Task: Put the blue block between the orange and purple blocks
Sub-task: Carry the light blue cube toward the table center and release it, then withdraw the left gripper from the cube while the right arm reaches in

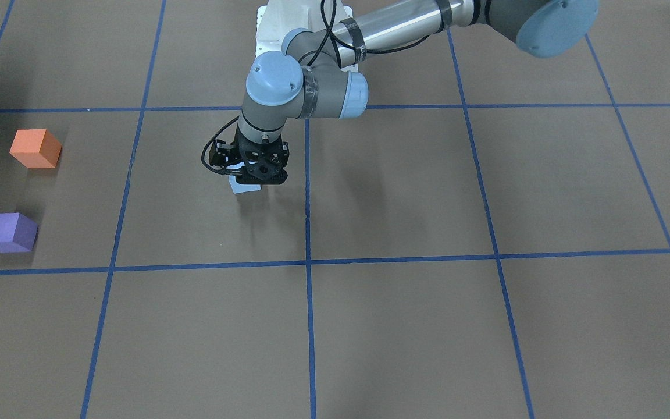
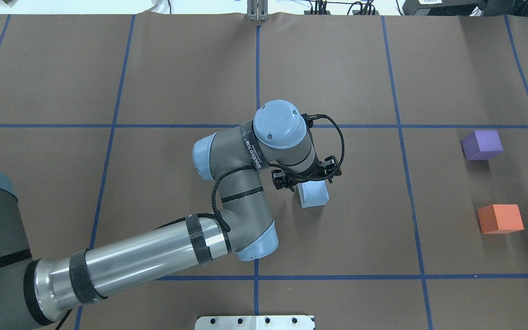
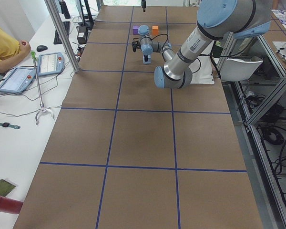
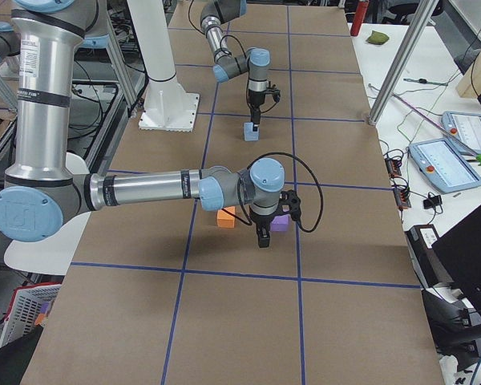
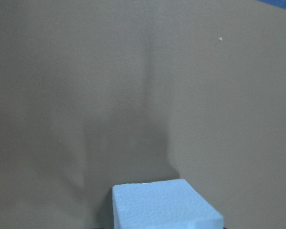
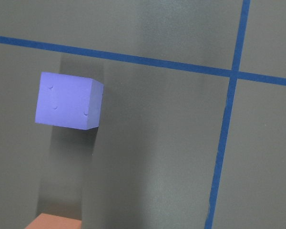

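The blue block is near the table's middle, well apart from the orange block and the purple block, so carrying and placing are not yet done. The left gripper is directly over it; its jaws are open. The right gripper hangs near those 2 blocks, and I cannot tell its opening.

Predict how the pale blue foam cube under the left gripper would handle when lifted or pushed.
The pale blue foam cube has a grainy, foam-like surface, so it is probably light and slightly squashy. Its flat faces suggest it would slide, not roll. The matte texture likely resists slipping.
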`<action>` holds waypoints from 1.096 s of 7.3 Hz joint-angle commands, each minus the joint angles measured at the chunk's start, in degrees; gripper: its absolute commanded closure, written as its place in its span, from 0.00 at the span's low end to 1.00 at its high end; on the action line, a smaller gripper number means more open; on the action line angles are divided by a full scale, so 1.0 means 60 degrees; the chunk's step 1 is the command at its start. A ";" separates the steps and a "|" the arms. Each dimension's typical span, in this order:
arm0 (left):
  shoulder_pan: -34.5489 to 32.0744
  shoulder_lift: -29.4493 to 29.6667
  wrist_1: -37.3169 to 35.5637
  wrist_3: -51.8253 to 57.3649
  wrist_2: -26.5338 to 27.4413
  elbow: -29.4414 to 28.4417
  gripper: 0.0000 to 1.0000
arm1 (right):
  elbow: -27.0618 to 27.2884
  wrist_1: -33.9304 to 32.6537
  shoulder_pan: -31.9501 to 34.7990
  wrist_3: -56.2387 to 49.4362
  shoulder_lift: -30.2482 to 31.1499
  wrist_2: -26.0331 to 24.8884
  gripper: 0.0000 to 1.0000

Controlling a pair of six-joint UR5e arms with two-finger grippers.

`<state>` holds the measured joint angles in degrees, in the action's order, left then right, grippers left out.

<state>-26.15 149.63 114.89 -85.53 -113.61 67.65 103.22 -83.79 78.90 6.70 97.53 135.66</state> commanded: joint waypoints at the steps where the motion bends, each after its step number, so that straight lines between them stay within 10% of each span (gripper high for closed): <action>1: -0.0401 -0.1546 -0.1064 -0.0012 -0.0107 0.2593 0.00 | 0.0038 0.0034 -0.0155 -0.0032 -0.0170 -0.0108 0.00; 5: -0.1177 -0.5767 -0.1805 0.1502 -0.0224 0.7027 0.00 | 0.0390 0.0778 -0.0786 0.0114 -0.0187 -0.0843 0.00; 8: -0.2422 -0.7447 -0.1776 0.2815 -0.1365 0.7870 0.00 | 0.0681 0.1874 -0.2185 0.2366 -0.0668 0.0213 0.00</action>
<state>-38.38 107.57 104.20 -70.70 -119.40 113.58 106.28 -76.20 70.51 11.41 94.96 135.65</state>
